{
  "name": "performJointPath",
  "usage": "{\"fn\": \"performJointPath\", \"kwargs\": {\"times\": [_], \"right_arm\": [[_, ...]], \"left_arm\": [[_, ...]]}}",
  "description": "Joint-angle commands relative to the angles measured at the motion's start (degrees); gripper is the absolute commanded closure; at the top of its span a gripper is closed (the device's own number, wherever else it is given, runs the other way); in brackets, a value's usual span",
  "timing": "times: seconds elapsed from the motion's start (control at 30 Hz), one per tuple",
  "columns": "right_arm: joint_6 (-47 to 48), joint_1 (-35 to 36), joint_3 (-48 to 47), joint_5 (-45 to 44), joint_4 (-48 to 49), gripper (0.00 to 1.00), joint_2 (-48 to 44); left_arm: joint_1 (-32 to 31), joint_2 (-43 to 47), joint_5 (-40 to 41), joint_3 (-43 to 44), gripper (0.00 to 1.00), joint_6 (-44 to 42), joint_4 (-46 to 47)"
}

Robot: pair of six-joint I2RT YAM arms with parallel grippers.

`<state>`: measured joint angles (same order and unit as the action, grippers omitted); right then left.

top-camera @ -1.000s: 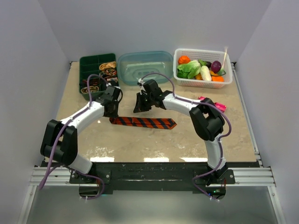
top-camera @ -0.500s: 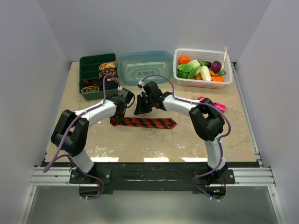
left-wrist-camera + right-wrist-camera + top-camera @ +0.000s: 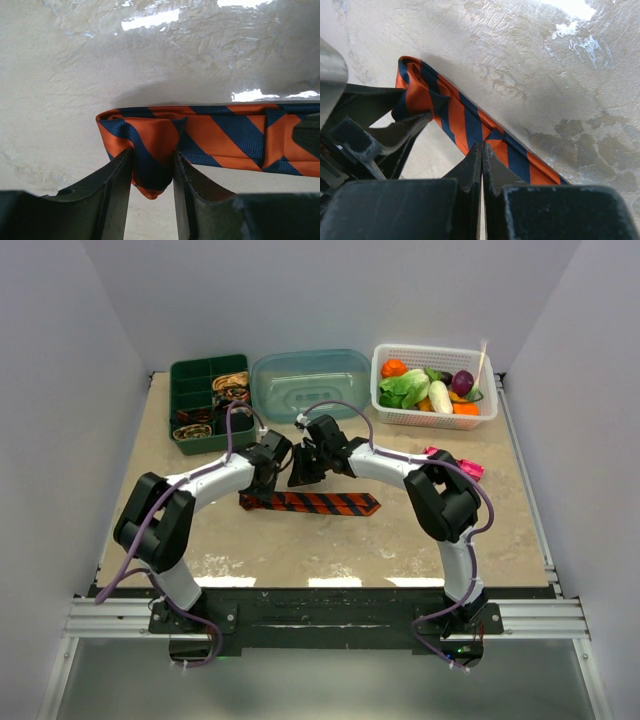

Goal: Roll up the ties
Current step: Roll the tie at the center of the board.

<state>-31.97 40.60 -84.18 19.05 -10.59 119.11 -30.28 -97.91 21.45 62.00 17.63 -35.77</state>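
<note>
On the table (image 3: 400,540) in the top external view, the orange tie (image 3: 312,503) with dark diagonal stripes lies flat, running left to right in front of both arms. The left gripper (image 3: 262,483) is down at the tie's left end and the right gripper (image 3: 300,472) sits just beside it, over the strip a little further right. Behind them, along the far edge, stand a green tray (image 3: 176,380) of compartments with several coiled ties (image 3: 233,383) in it, a clear tub (image 3: 310,390) and a white basket (image 3: 435,350) of vegetables (image 3: 405,388). A pink gadget (image 3: 458,462) lies near the right arm's elbow, well apart from the orange tie.

In the left wrist view, the end of the orange tie is folded back over itself. The 2 fingers (image 3: 112,185) of the left gripper are partly open around that fold, with the cloth bunched between them. The remainder of the tie stretches flat to the right across the table.

In the right wrist view, the right gripper's fingers (image 3: 470,170) are pressed together with only a hairline gap, and their tips rest at the near edge of the tie. No cloth is nipped between them. At the left of this view, the left gripper's fingers are partly open around the folded end.
</note>
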Motion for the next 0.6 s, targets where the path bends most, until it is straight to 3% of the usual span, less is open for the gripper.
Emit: {"fn": "performJointPath", "kwargs": {"times": [0.0,0.57], "right_arm": [[0.15,0.18,0.07,0.99,1.8,1.0,-1.34],[0.32,0.18,-0.37,1.17,1.89,1.0,-1.07]], "left_arm": [[-0.74,-0.88,-6.24,1.28,0.55,2.76,1.4],[-1.27,4.83,-9.67,3.22,0.38,4.87,1.14]]}}
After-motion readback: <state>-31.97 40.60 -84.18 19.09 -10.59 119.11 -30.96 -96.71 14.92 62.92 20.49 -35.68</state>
